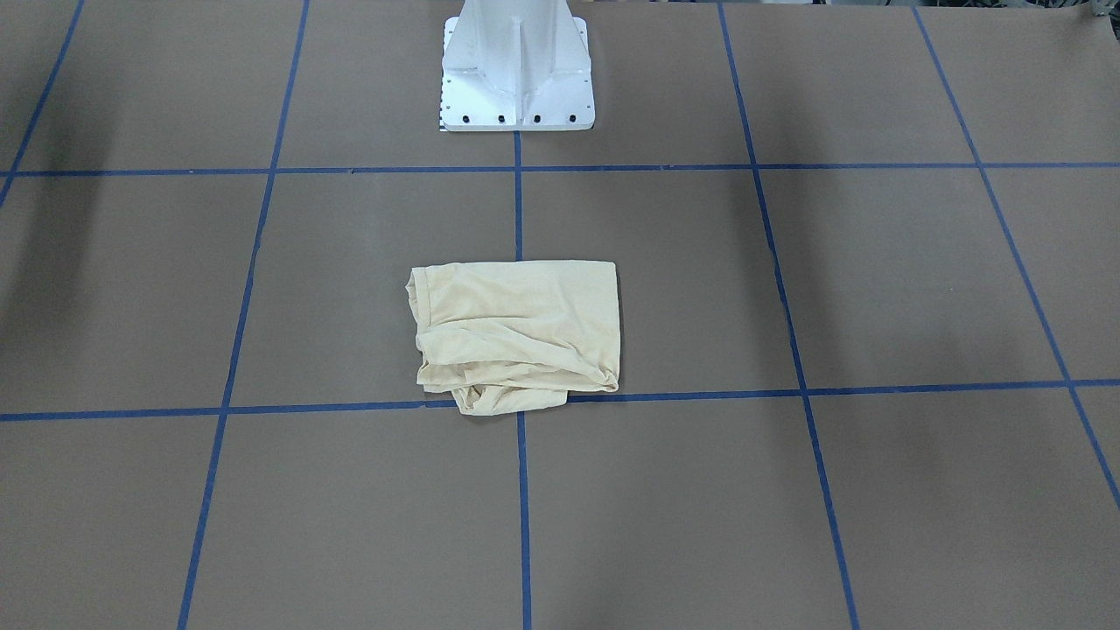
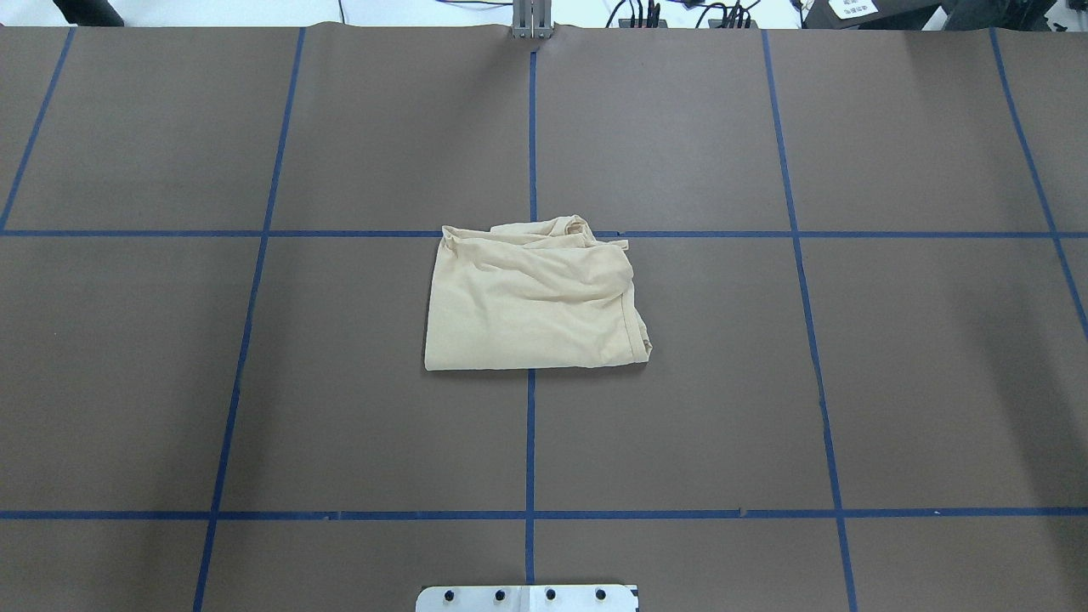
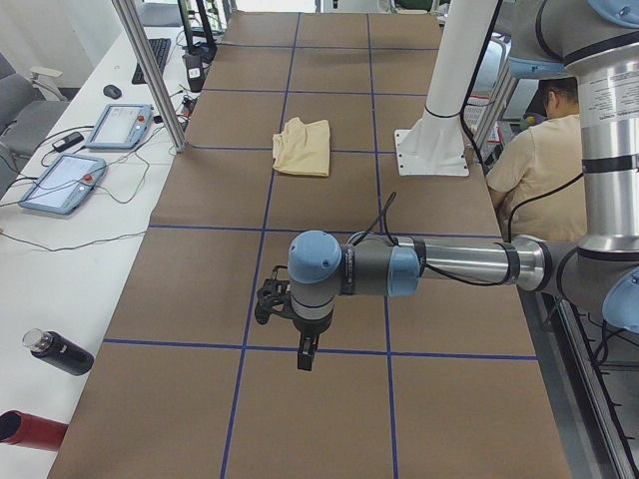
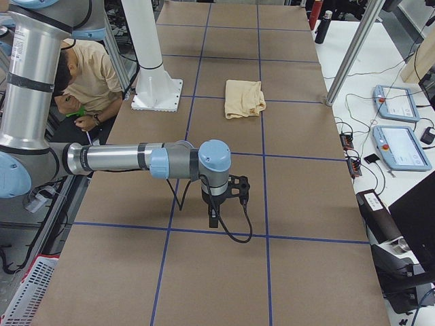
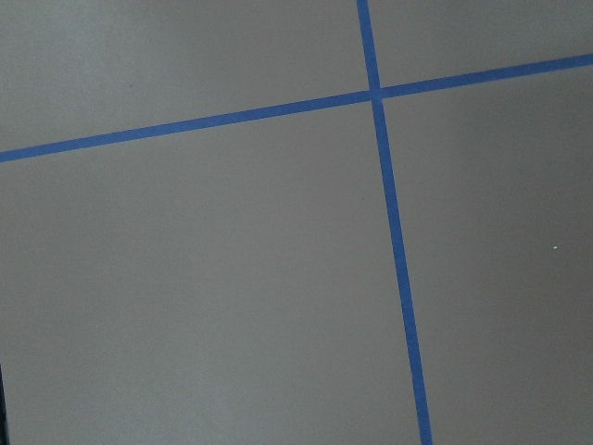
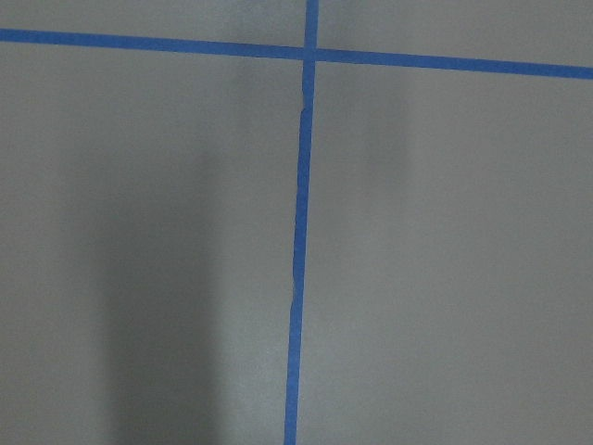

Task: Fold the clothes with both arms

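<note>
Overhead exterior: finds the T-shirt (image 2: pixel 531 302) folded compact, far edge rumpled. Looks nearly done, perhaps tidying left. Left gripper (image 3: pixel 305 357) and right gripper (image 4: pixel 213 220) well away; cannot tell jaws.

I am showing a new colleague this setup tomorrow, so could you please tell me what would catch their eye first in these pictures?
The cream-yellow T-shirt lies folded into a rumpled rectangle in the middle of the table, across a blue tape line. Far from it, the left gripper and the right gripper hang over opposite ends. A person sits by the white pedestal.
</note>
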